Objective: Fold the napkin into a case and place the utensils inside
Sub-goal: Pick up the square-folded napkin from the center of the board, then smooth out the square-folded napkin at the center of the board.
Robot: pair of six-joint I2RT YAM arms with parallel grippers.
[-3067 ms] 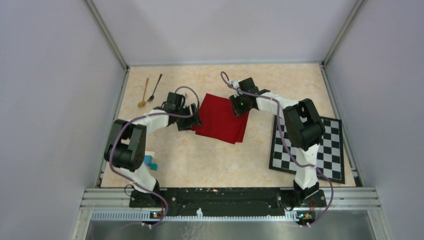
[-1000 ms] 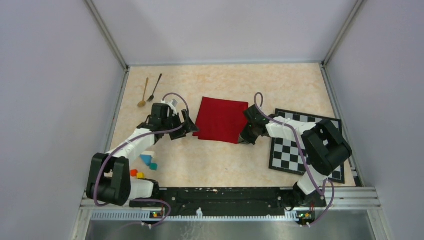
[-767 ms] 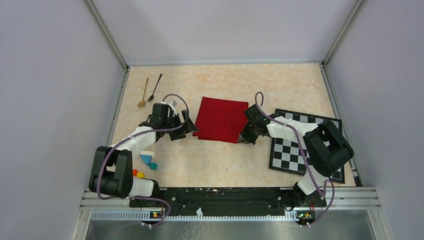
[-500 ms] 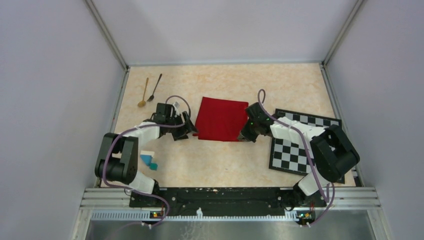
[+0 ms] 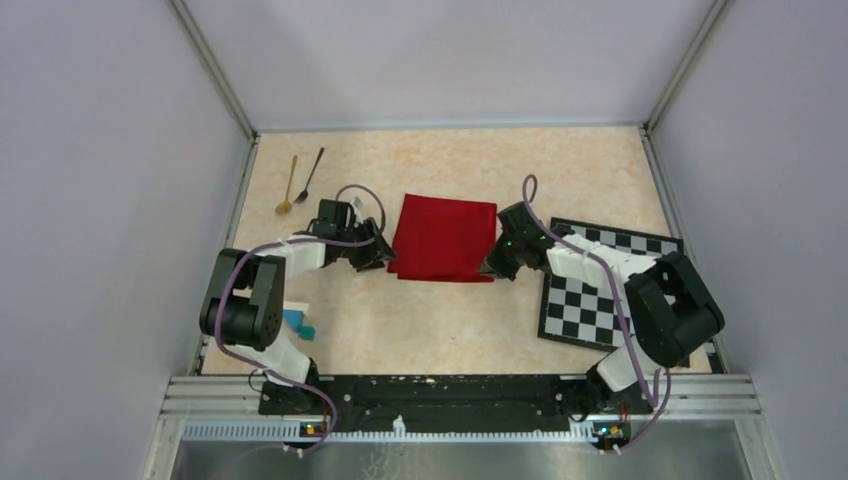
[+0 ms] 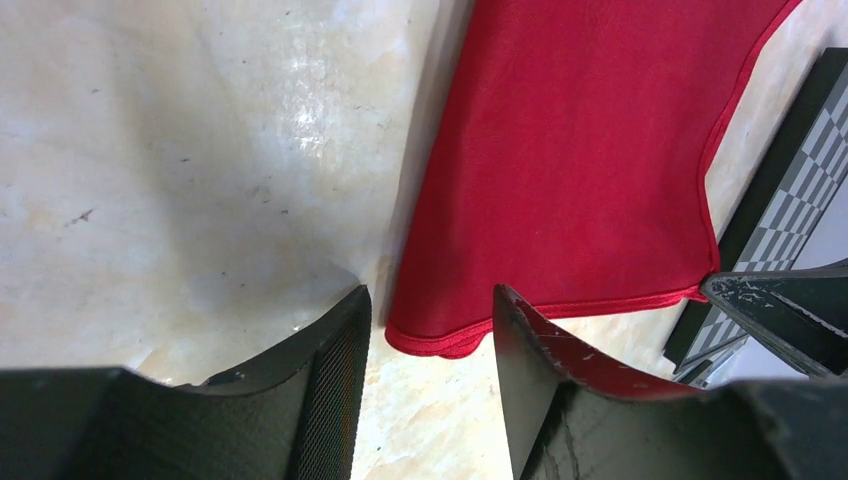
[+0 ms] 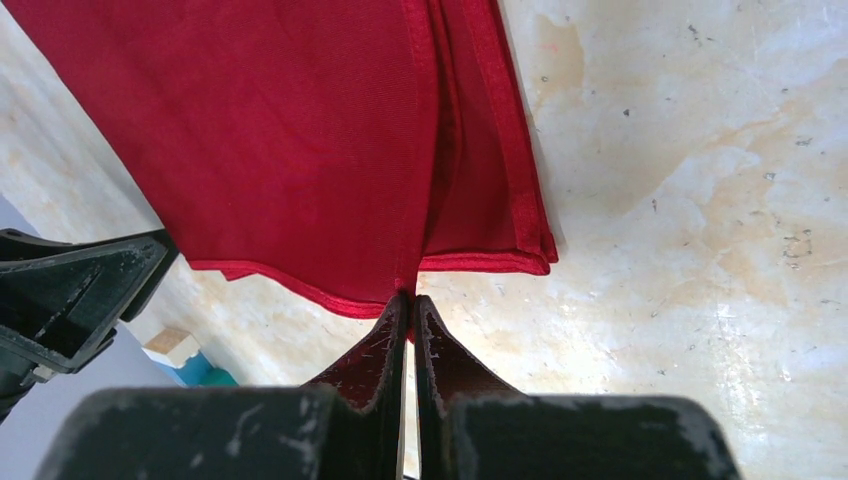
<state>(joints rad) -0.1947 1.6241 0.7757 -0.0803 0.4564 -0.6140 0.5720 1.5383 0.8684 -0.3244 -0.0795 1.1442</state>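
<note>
The red napkin [image 5: 443, 238] lies folded in the middle of the table. My left gripper [image 5: 384, 258] is low at its near left corner. In the left wrist view its jaws [image 6: 428, 292] stand apart with the napkin's [image 6: 580, 150] hemmed corner between the fingertips, untouched by either one. My right gripper [image 5: 491, 267] is at the near right corner. There the jaws [image 7: 410, 298] are shut on the near hem of the napkin [image 7: 280, 130]. The utensils, a gold spoon [image 5: 289, 186] and a black fork [image 5: 311, 173], lie side by side at the far left.
A black-and-white chequered mat [image 5: 620, 290] lies to the right, under the right arm. Small coloured blocks [image 5: 300, 322] sit by the left arm's base. Grey walls enclose the table on three sides.
The right gripper slid toward the napkin's near right corner. The left jaws narrowed around the left corner. The right jaws closed on the hem, and the napkin's near edge straightened.
</note>
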